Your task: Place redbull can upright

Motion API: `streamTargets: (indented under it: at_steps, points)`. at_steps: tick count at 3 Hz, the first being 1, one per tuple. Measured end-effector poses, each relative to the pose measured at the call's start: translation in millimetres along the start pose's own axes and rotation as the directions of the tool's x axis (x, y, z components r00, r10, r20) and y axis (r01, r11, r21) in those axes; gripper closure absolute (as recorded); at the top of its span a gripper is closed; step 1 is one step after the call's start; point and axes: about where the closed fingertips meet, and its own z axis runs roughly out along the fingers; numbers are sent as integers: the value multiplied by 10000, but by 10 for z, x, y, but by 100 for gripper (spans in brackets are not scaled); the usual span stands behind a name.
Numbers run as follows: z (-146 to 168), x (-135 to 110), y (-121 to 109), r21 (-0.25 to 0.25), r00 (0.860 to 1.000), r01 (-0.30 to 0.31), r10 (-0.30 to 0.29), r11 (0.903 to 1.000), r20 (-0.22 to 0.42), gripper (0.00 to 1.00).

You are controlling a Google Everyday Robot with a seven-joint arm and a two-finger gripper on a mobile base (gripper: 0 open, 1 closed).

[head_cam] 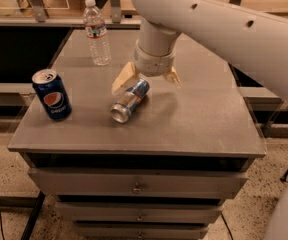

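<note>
The redbull can [129,100] lies on its side near the middle of the grey table top [194,119]. Its silver end faces the front edge. My gripper [148,79] hangs from the white arm just above the can's far end. It is open, with one tan finger [123,78] to the left of the can and the other [173,77] to the right. The can rests on the table and is not lifted.
A dark blue Pepsi can [52,94] stands upright at the table's left front. A clear water bottle [97,33] stands at the back left. The table is a drawer cabinet [136,186]. A railing and dark shelves lie behind.
</note>
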Motion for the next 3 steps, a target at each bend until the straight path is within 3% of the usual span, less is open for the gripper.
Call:
streamTargets:
  at_steps: [1, 2, 3]
  points:
    - [229, -71, 18, 1660, 9956, -830, 889, 9826, -284, 0]
    - [365, -121, 18, 3158, 9791, -1838, 2017, 9309, -248, 0]
    - [300, -135, 24, 3186, 9784, -1870, 2052, 9293, -241, 0]
